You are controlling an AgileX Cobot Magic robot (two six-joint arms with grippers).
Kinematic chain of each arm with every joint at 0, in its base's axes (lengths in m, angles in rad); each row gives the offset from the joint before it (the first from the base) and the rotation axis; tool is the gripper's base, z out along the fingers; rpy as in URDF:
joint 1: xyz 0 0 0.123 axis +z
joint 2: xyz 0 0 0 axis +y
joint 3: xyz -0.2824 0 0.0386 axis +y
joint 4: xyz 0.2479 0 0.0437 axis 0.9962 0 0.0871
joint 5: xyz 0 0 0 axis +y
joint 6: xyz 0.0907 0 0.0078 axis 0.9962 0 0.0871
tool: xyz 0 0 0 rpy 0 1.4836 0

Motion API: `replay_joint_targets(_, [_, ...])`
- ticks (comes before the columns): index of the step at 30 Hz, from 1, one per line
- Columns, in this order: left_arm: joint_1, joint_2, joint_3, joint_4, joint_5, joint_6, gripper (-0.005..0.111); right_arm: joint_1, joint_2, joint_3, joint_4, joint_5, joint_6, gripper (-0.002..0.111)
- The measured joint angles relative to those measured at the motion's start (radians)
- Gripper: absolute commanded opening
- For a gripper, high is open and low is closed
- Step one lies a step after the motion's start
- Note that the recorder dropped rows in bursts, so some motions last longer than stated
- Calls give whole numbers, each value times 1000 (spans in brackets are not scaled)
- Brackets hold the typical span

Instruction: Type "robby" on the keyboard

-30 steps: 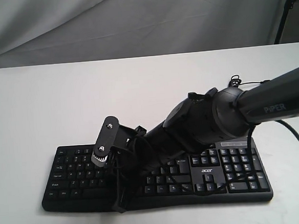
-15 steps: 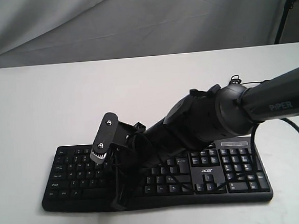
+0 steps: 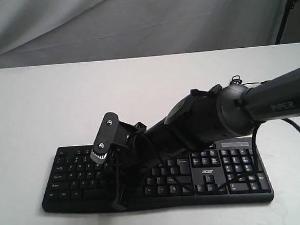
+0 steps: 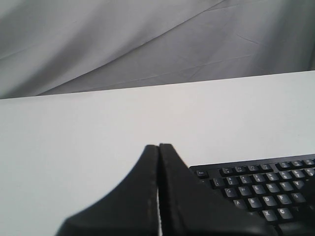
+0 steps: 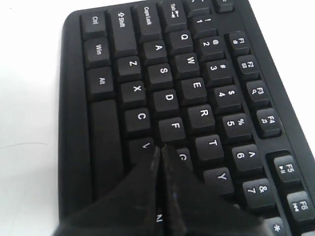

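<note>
The black keyboard (image 3: pixel 236 173) lies on the white table near its front edge, with the number pad and the acer logo at its right end. My right arm reaches across it from the right. The right gripper (image 3: pixel 119 203) is shut with nothing in it and points down over the left half of the keys. In the right wrist view, the right gripper (image 5: pixel 160 147) has its tips between the V and G keys of the keyboard (image 5: pixel 197 86). The left gripper (image 4: pixel 158 146) is shut and empty, hanging over bare table beside the Esc corner of the keyboard (image 4: pixel 261 189). It is out of the exterior view.
A thin black cable (image 3: pixel 217 184) loops over the right keys, and another loop (image 3: pixel 235 79) lies behind the arm. The white table (image 3: pixel 62 103) stretches behind and to both sides of the keyboard. A grey cloth (image 3: pixel 133 21) hangs at the back.
The right arm has stayed almost in place over the keyboard, its gripper still shut. The keyboard has not moved.
</note>
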Motion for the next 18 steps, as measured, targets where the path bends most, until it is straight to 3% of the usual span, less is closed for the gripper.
replay_joint_targets(18, [0,0,0,0,0,0,0,0,23,0,0,0,0,0])
